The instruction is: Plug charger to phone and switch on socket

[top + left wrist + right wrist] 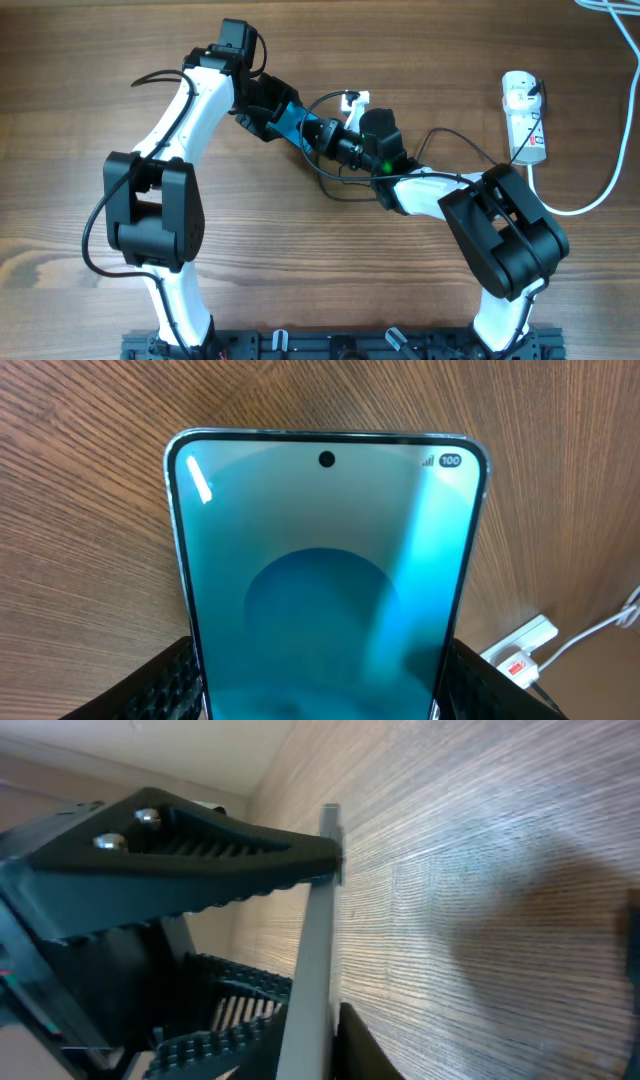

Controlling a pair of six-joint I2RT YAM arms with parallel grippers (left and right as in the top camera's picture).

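The phone [300, 123] with its cyan screen is held above the table between both arms. In the left wrist view the phone [320, 560] stands screen-up, and my left gripper [320, 685] is shut on its two long sides. In the right wrist view the phone [316, 960] shows edge-on as a grey slab, with my right gripper [322, 1045] shut across its faces. The white socket [524, 115] with a red marking lies at the far right. The charger's black cable [452, 136] runs from the socket toward the grippers. Its connector tip is hidden.
A thick white cord [612, 175] curves from the socket along the right edge. The socket also shows in the left wrist view [520, 652]. The right gripper's black finger [180, 850] fills the upper left of the right wrist view. Both arms crowd the table's centre.
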